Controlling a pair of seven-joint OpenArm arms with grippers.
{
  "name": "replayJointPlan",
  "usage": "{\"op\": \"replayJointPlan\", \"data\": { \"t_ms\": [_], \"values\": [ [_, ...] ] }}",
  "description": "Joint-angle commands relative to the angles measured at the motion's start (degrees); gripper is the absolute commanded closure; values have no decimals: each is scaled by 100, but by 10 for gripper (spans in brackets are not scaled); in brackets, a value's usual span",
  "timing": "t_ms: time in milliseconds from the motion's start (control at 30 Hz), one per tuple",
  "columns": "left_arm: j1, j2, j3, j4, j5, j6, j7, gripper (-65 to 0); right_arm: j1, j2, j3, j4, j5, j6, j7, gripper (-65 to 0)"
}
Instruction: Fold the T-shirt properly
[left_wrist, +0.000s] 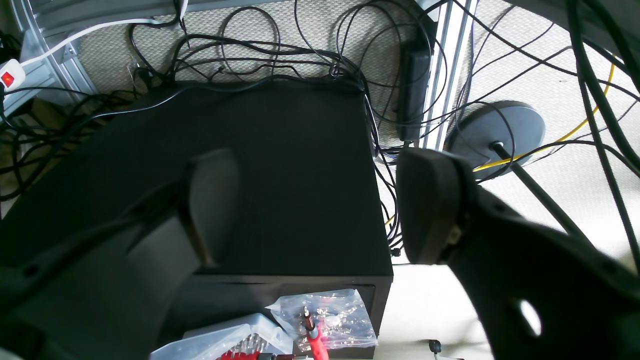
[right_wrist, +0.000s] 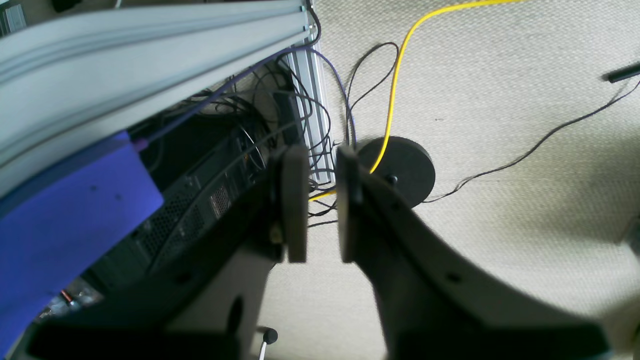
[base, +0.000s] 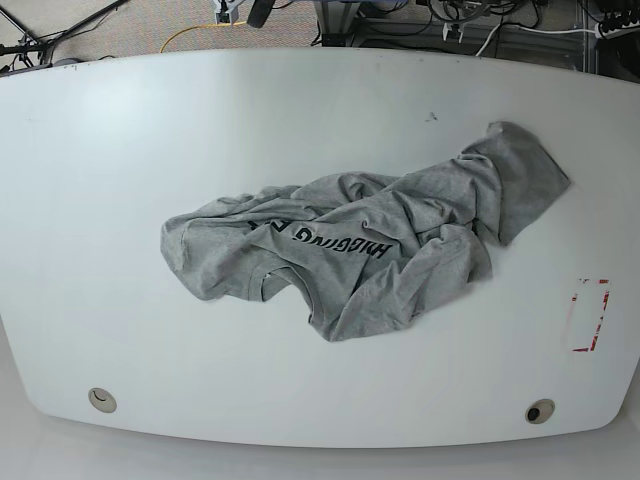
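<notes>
One crumpled heather-grey cotton T-shirt (base: 365, 240) lies mid-table (base: 120, 150); we read its black lettering, upside down, roughly "HUGGING". Our left gripper (left_wrist: 320, 200) gapes wide, our right gripper (right_wrist: 322, 200) narrow, both empty.

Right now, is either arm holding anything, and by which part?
Nothing is held. The left gripper and right gripper both stand open with empty jaws, off the table; the T-shirt lies crumpled there, untouched.

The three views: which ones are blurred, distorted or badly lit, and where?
Base view: evenly lit and sharp; the table edges bow outward like lens distortion, and the T-shirt casts only soft shadows. Left wrist view: the left hand is dark and out of focus, and the floor at right is overexposed. Right wrist view: the right hand and the rail look soft, while the carpet is bright.
</notes>
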Motion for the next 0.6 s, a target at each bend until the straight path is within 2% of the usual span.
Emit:
{"op": "replayJointPlan", "data": {
  "t_ms": [0, 400, 567],
  "values": [
    [125, -80, 0, 91, 18, -18, -173, -451, -153, 6, 3, 89, -25, -23, 24, -89],
    [118, -82, -10, 168, 19, -28, -229, -452, -218, -51, 3, 271, -25, -24, 55, -87],
    [321, -43, 25, 325, -4, 29, -6, -470, -95, 6, -19, 216, 32, 20, -65, -104]
  ]
}}
